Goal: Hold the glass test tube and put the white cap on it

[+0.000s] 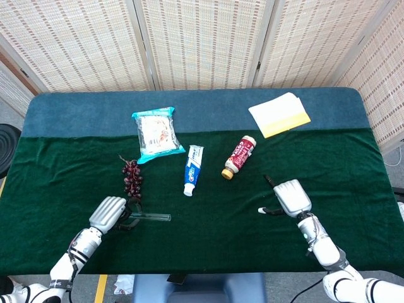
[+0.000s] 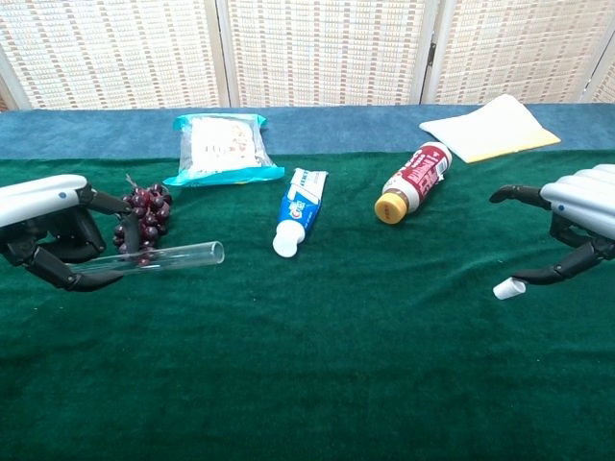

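The left hand grips the closed end of the tube, fingers wrapped round it, so the glass juts out level toward the toothpaste, open mouth leading. In the head view the tube sits well short of the toothpaste, on its near left side, with the left hand further left again.

The right hand is on the far side of the toothpaste, to its near right. A lower fingertip touches the cap, which tilts with its open end toward the right hand; another finger reaches out well above it. The chest view does not settle whether the cap is pinched or only pushed along the cloth. From the head view the cap shows as a small white spot at the fingertips of the right hand.

Grapes lie left of the toothpaste, just behind the tube. A snack bag lies behind and left of the toothpaste, a bottle to its right, and paper further right and back.
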